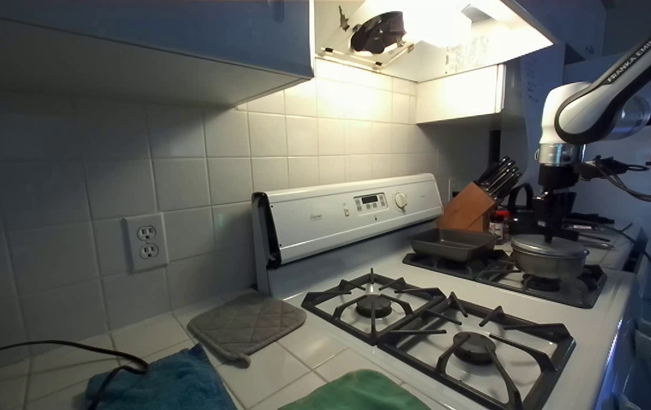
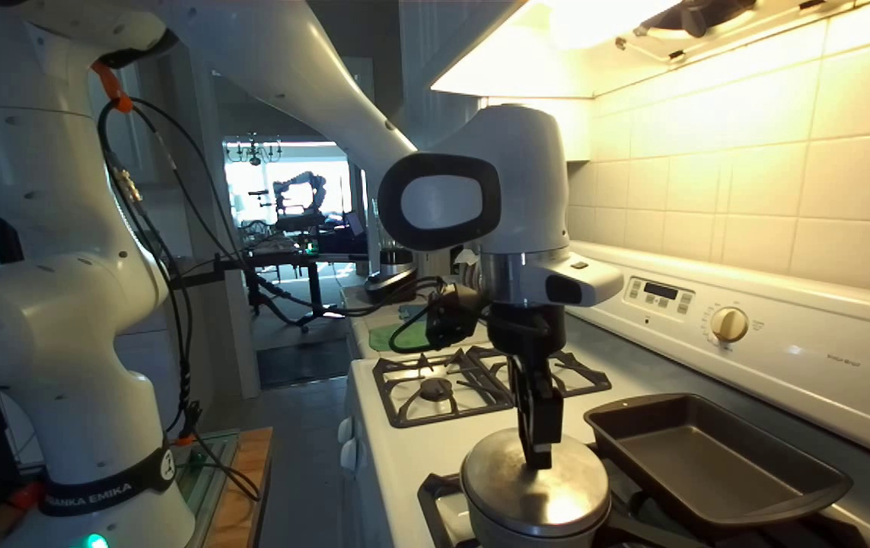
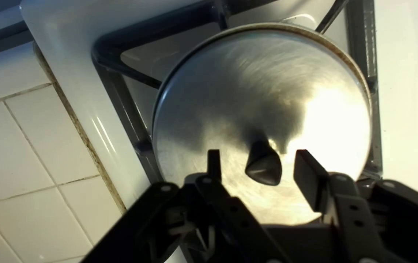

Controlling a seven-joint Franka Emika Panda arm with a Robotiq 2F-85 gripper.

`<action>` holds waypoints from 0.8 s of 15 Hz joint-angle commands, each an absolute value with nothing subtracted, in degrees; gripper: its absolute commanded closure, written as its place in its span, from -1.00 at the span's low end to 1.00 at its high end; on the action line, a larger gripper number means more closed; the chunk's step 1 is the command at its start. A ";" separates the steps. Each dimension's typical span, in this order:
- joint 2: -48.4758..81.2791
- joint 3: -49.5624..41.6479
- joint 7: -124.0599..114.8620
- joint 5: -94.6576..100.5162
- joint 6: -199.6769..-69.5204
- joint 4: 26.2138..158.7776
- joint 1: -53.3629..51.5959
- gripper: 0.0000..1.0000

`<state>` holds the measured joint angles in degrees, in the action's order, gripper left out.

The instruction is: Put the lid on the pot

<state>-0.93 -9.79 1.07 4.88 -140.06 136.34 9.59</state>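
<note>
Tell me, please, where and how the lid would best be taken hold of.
The dark knob on the lid is probably the best grip, taken from above and pinched from opposite sides. It stands up near the middle of the broad, smooth metal and looks wider at its top than its base, which should help against slipping. In the wrist view, the open gripper straddles it.

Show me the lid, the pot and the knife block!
Lid point(image 3: 260, 109), in the wrist view: on its metal top.
Pot point(image 1: 551, 266), in an exterior view: on its side.
Knife block point(image 1: 466, 209), in an exterior view: on its brown side.
</note>
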 commanded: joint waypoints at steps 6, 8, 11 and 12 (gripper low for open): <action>-4.02 -9.83 3.66 5.02 -138.67 137.43 9.69 -1.00; -5.62 -9.81 4.11 5.93 -138.27 137.97 9.72 -1.00; -8.10 -9.80 5.64 6.22 -137.71 138.69 9.73 -1.00; -8.77 -9.78 5.80 6.38 -137.59 138.84 9.76 -1.00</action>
<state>-4.42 -9.79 4.35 4.88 -138.85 136.42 9.59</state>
